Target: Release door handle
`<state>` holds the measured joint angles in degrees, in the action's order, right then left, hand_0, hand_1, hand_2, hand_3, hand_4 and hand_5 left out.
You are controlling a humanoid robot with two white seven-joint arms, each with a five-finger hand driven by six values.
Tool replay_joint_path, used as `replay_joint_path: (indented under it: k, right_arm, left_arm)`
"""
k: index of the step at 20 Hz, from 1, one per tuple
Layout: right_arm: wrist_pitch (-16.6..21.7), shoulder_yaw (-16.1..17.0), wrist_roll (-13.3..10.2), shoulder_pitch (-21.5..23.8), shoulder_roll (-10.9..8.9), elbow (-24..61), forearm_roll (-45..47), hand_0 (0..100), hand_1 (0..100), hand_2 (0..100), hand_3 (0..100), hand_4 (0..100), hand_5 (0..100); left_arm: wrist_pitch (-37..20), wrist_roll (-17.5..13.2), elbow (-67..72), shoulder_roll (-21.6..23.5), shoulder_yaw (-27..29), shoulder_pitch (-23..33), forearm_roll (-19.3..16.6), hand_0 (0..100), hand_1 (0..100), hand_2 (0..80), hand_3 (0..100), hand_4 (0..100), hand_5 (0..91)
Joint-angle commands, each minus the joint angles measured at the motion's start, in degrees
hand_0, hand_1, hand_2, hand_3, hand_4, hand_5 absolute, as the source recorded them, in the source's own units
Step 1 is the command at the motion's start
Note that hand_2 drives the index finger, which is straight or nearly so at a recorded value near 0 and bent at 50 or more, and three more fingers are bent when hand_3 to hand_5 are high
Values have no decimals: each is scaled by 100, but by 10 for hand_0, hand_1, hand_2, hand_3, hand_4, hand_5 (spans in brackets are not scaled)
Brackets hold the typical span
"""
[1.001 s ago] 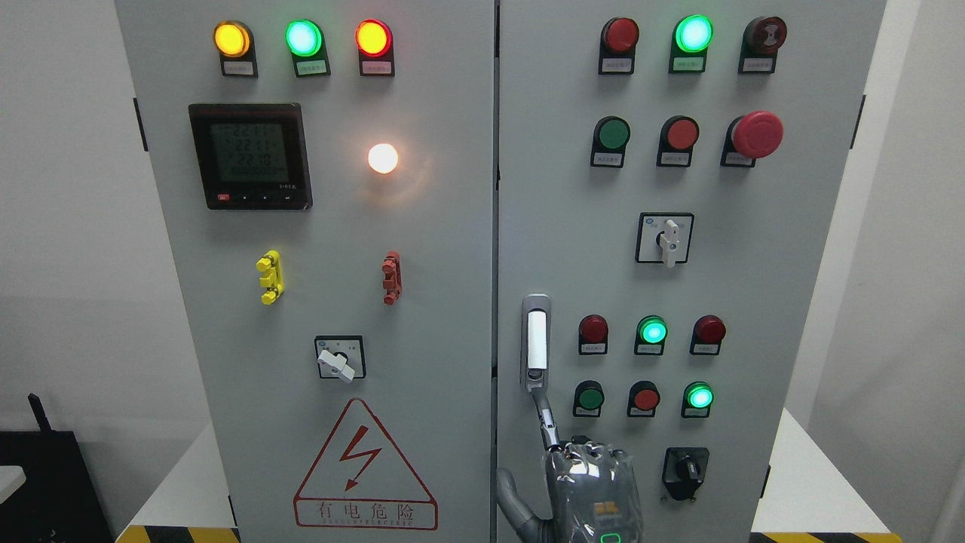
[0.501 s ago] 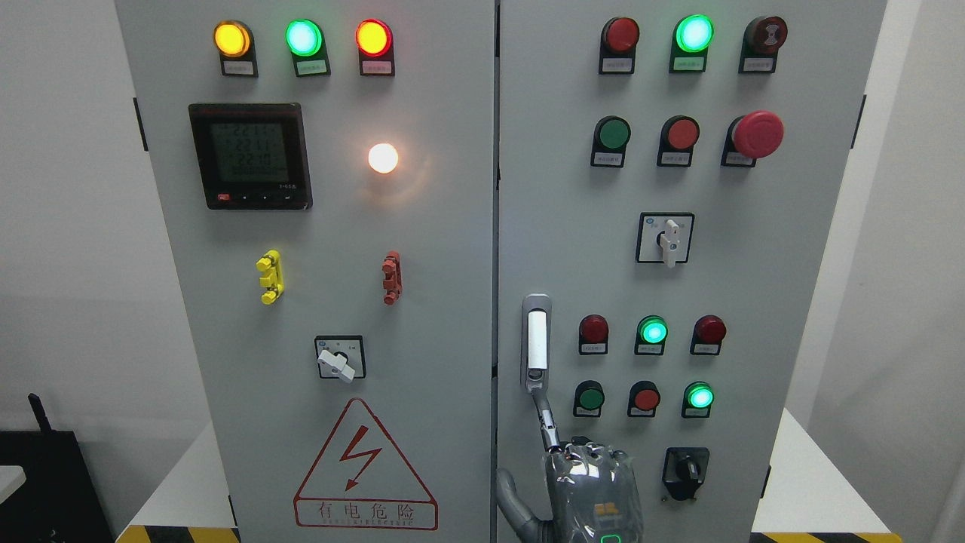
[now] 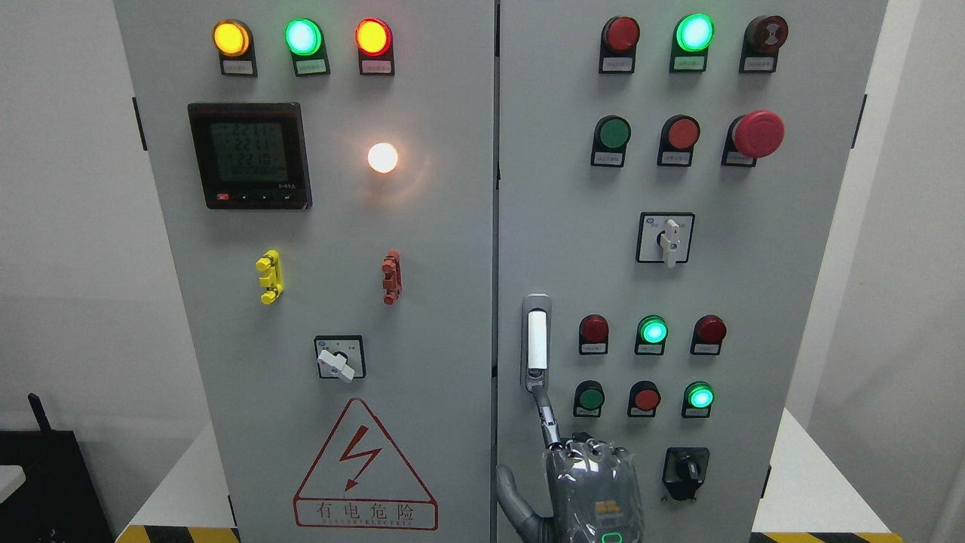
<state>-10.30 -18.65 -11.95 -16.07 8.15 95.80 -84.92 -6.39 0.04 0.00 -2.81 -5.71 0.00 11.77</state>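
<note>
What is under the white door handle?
The robot's right hand, reaching up to the door handle's lower end. The hand covers the door behind it, so anything there is hidden.

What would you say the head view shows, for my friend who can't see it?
A robot's right hand reaches up from the bottom edge to the lower end of a door handle on a grey cabinet. The two doors carry lit lights, buttons, switches, a meter and a red warning triangle.
</note>
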Motion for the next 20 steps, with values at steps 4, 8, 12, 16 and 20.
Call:
replay_joint_path:
  k: [4, 8, 12, 16, 20]
  right_arm:
    - [20, 2, -79, 8, -6, 53, 2, 385, 163, 0, 1000, 883, 981]
    - [55, -7, -193, 139, -6, 131, 72, 386, 164, 0, 1000, 882, 980]
    - [371, -7, -377, 385, -6, 439, 160, 402, 159, 0, 1000, 881, 981]
    - [538, -34, -553, 649, -6, 606, 169, 424, 148, 0, 1000, 876, 979]
    - [863, -34, -738, 702, -6, 659, 520, 439, 118, 2, 1000, 872, 979]
  left_arm:
    - [-2, 5, -176, 0, 0, 176, 0, 120, 389, 0, 0, 0, 0]
    - [-2, 5, -167, 0, 0, 176, 0, 120, 389, 0, 0, 0, 0]
    - [-2, 5, -176, 0, 0, 176, 0, 120, 389, 0, 0, 0, 0]
    - [-2, 5, -176, 0, 0, 176, 0, 120, 389, 0, 0, 0, 0]
    - [-2, 5, -176, 0, 0, 176, 0, 120, 389, 0, 0, 0, 0]
